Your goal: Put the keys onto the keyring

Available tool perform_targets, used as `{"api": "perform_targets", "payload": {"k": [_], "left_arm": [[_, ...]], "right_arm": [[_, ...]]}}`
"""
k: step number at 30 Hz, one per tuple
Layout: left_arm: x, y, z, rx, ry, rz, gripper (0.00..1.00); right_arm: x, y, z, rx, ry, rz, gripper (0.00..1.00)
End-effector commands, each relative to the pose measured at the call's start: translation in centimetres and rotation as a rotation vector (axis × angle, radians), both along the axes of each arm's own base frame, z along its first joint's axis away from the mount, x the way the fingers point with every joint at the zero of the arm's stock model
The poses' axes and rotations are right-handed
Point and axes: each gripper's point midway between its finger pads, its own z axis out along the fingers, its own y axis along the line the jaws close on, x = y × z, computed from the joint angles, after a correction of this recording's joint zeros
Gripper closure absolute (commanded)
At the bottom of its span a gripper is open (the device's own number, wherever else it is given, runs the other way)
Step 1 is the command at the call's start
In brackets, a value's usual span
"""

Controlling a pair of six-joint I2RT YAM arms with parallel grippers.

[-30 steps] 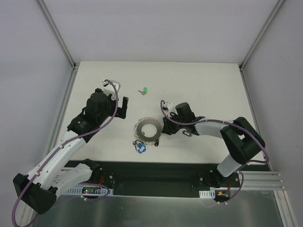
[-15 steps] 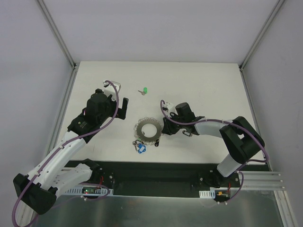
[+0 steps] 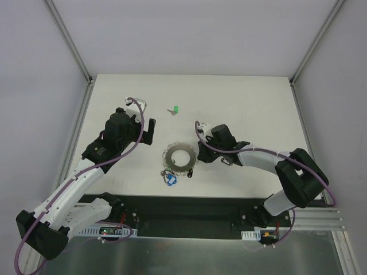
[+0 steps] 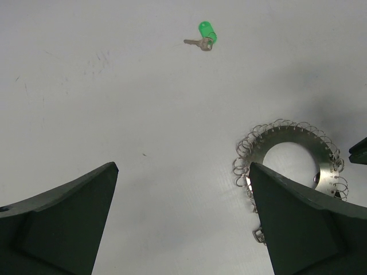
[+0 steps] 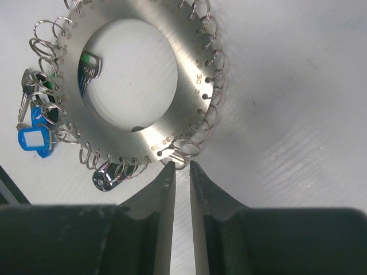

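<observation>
Keyring [image 5: 186, 69] flat grey, w/ looped rim

We see bright, even overhead light on the white desk [image 3: 241, 103]. Shadows stay soft, and the steel keyring [image 5: 189, 74] shows mild glare close up.

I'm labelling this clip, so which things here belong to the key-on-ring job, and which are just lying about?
Job: keyring, loose green key, blue-tagged key at the ring's loops, right claw at its rim, open left claw.
Not the job: table, corner posts.
</observation>
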Motion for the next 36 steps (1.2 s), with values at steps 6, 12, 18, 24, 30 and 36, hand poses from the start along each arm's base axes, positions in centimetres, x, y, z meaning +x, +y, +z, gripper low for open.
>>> {"api": "perform_targets", "payload": {"k": [6, 12, 18, 24, 30, 36], "left_arm": [[-0.1, -0.3, 0.8, -0.023, -0.030, -0.020, 0.01], [-0.2, -0.3, 0.8, -0.026, -0.030, -0.026, 0.01], [-0.2, -0.4, 0.7, -0.028, -0.026, -0.029, 0.01], [-0.2, -0.4, 0.8, -0.027, -0.029, -0.032, 0.01], [-0.2, -0.5, 0.8, -0.029, -0.028, -0.034, 0.01], [-0.2, -0.5, 0.8, -0.029, -0.026, -0.034, 0.01]], "right_arm": [[-0.5, -0.1, 0.1, -0.087, 0.003, -0.057, 0.83], [-0.2, 0.6, -0.1, -0.097, 0.007, -0.068, 0.83], [-0.2, 1.6, -0.3, -0.101, 0.014, -0.066, 0.82], [-0.6, 1.2, -1.2, -0.141, 0.028, -0.071, 0.82], [-0.7, 0.9, -2.0, -0.195, 0.029, -0.071, 0.83], [-0.4, 0.7, -2.2, -0.259, -0.009, -0.086, 0.80]]}}
